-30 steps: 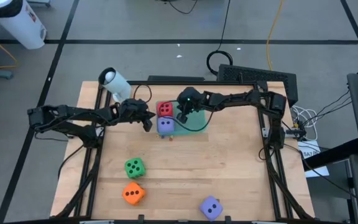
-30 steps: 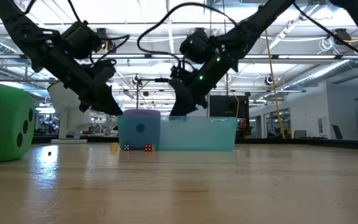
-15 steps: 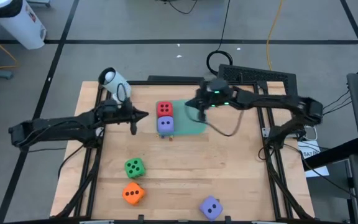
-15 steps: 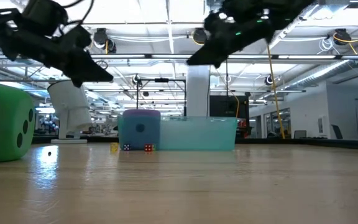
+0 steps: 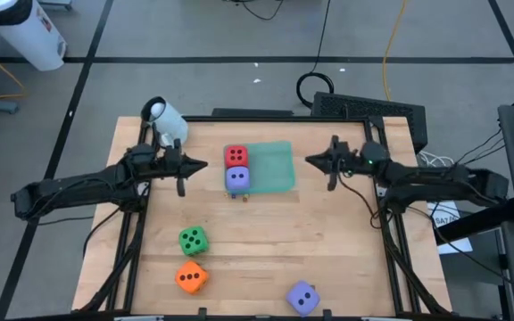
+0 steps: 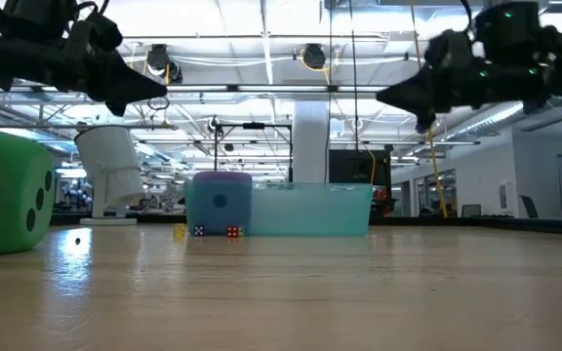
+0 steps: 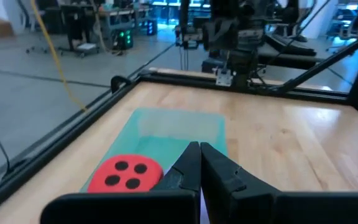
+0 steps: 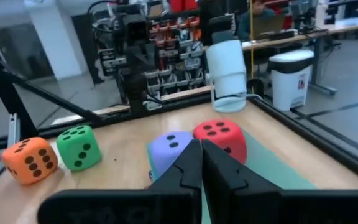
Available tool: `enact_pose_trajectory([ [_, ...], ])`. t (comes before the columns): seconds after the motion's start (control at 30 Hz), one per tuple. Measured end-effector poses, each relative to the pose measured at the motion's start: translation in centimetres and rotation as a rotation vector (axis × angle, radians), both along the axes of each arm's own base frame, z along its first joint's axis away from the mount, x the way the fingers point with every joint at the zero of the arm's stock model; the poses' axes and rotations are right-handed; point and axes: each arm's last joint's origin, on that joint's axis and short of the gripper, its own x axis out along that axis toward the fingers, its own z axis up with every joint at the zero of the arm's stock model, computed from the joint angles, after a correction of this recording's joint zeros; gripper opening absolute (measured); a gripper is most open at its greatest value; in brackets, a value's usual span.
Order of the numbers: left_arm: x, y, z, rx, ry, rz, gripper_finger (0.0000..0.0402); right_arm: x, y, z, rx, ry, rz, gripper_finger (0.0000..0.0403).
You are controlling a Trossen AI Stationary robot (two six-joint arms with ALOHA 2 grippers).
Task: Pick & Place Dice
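Note:
A flat teal tray (image 5: 277,167) lies at the table's far middle. On its left part sit a red die (image 5: 236,157) and, nearer, a purple die (image 5: 238,179). A green die (image 5: 193,239), an orange die (image 5: 191,277) and a second purple-blue die (image 5: 303,298) rest on the wood toward the near edge. My left gripper (image 5: 202,165) hangs shut in the air left of the tray, pointing at it. My right gripper (image 5: 310,160) hangs shut right of the tray, also pointing at it. Neither holds anything.
A white cylinder-shaped device (image 5: 163,119) stands at the table's far left corner. Black frame rails (image 5: 132,241) run along both table sides. A few tiny coloured bits (image 6: 213,231) lie on the wood by the tray's near side.
Both grippers have drawn back from the tray and risen, staying shut. The left one went toward the table's left edge. The right one swung farther, toward the right edge, and tipped up to level. The dice have kept still.

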Motion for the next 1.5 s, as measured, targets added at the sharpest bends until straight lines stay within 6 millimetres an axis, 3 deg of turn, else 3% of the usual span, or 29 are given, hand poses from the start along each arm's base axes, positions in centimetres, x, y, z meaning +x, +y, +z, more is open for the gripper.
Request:
enact_pose_trajectory([
  [0.23, 0.0, -0.1, 0.0, 0.07, 0.011, -0.036, 0.0005, -1.6, -0.6, -0.3, 0.104, -0.001, -0.045, 0.0],
  [0.6, 0.0, -0.1, 0.0, 0.093, 0.012, -0.038, 0.0004, -1.8, -0.2, -1.1, 0.125, 0.036, -0.03, 0.0],
  [1.13, 0.0, 0.0, 0.0, 0.088, 0.015, 0.007, 0.0019, -2.4, 0.0, -1.4, 0.068, -0.071, -0.08, 0.0],
  [1.5, 0.0, 0.1, 0.0, 0.048, 0.008, 0.026, 0.0003, -2.4, 0.0, -1.4, 0.067, -0.073, -0.08, 0.0],
])
